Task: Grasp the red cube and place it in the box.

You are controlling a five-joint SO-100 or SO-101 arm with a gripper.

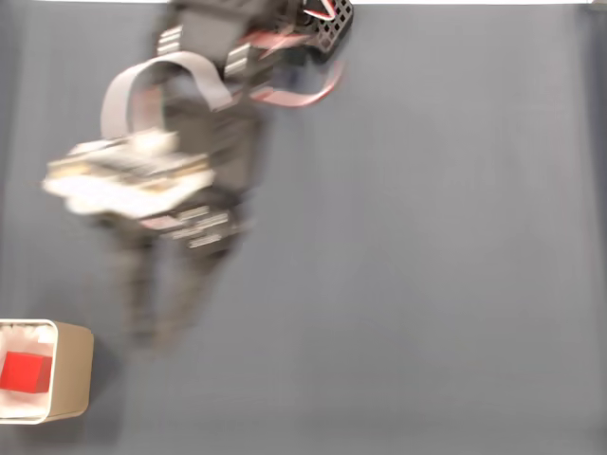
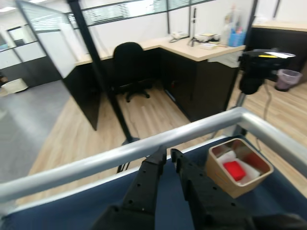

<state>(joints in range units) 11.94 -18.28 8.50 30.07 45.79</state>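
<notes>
The red cube (image 1: pixel 26 372) lies inside the tan box (image 1: pixel 76 370) at the lower left edge of the fixed view, resting on the white lining. In the wrist view the red cube (image 2: pixel 235 170) sits in the box (image 2: pixel 224 184) to the right of my fingers. My gripper (image 1: pixel 159 327) is motion-blurred in the fixed view and hangs above and to the right of the box, apart from it. In the wrist view the gripper (image 2: pixel 169 154) has its two black fingers nearly touching, with nothing between them.
The blue-grey table mat (image 1: pixel 408 265) spreads wide to the right of the arm. The arm's base (image 1: pixel 285 28) is at the top. A silver rail (image 2: pixel 96 163) runs along the table edge, and a camera on a tripod (image 2: pixel 254 72) stands beyond it.
</notes>
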